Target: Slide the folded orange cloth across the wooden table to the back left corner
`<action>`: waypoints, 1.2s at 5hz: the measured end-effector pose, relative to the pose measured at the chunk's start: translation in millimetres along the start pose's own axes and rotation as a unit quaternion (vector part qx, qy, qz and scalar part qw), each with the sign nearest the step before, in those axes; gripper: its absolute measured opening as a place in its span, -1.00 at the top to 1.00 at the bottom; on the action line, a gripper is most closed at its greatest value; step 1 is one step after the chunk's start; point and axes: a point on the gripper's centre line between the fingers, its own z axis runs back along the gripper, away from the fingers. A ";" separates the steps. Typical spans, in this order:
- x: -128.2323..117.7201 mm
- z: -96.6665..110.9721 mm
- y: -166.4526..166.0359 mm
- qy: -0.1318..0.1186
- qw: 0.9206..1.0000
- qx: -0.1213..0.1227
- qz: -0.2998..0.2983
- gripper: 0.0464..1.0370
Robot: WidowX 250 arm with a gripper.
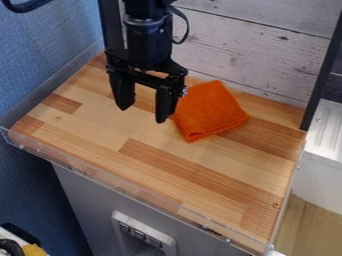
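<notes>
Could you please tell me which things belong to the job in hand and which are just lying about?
Job in hand:
black gripper, open over the counter
folded orange cloth nearest it

Lying about:
yellow object, bottom left corner
black object beside it

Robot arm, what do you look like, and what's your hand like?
The robot arm is black and chunky, with a rounded band near the top of the part you can see. A thin black cable loops out beside it. The hand is black too, with two thick fingers that get narrower at the tips.
</notes>
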 end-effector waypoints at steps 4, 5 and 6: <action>65.5 4.6 -17.3 -0.031 0.984 -0.001 0.176 -0.92; 76.8 11.3 -22.3 -0.039 0.975 0.000 0.219 -0.92; 88.4 14.1 -29.3 -0.045 0.967 0.002 0.252 -0.92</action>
